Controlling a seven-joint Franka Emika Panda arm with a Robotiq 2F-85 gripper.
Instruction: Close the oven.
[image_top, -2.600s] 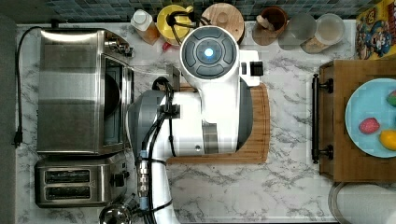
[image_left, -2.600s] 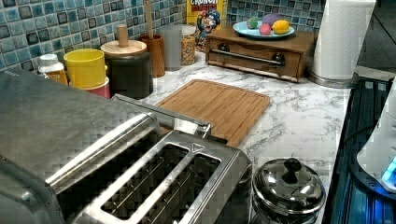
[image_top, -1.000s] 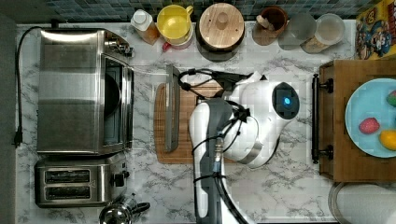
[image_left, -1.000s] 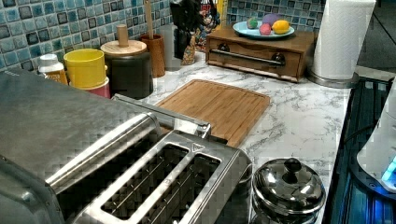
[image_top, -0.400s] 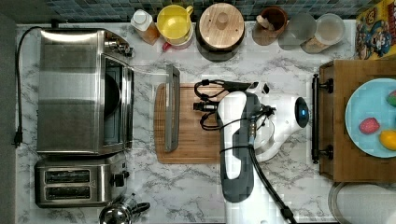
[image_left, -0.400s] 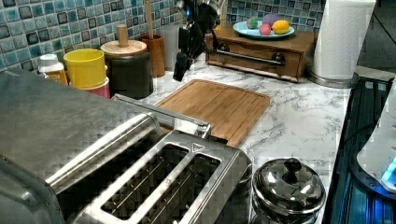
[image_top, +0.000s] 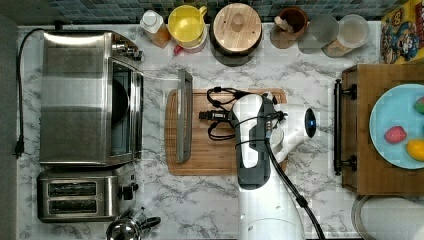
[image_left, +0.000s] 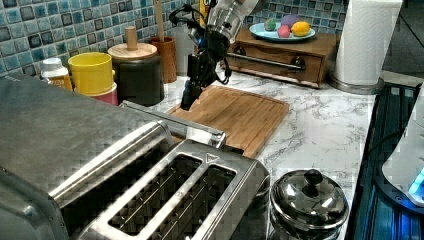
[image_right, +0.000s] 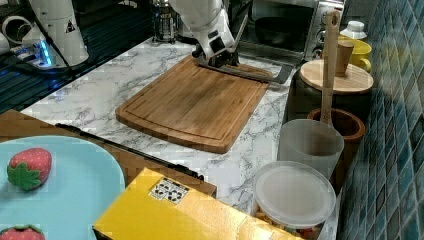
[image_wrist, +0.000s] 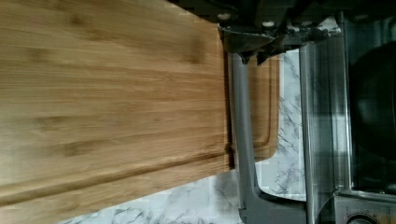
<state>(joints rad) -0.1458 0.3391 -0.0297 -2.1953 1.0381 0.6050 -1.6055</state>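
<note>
Oven: the oven (image_top: 90, 97) stands at the 9 o'clock side of the counter (image_top: 310, 205) in the top view, its glass door dropped flat toward 3 o'clock.
Handle: the grey bar handle (image_top: 185, 116) lies over the 9 o'clock edge of the cutting board (image_top: 210, 150), long axis running 12 to 6 in the top view.
Pincer: the pincer (image_left: 189, 100) hangs low over the board, just beside the handle on its 3 o'clock side in the top view; how far the jaws stand apart I cannot tell.
Key relation: from the pincer the handle lies toward 9 o'clock, the oven body beyond it.
Judgement: closing likely calls for getting under the bar and lifting it toward 9 o'clock.
</note>
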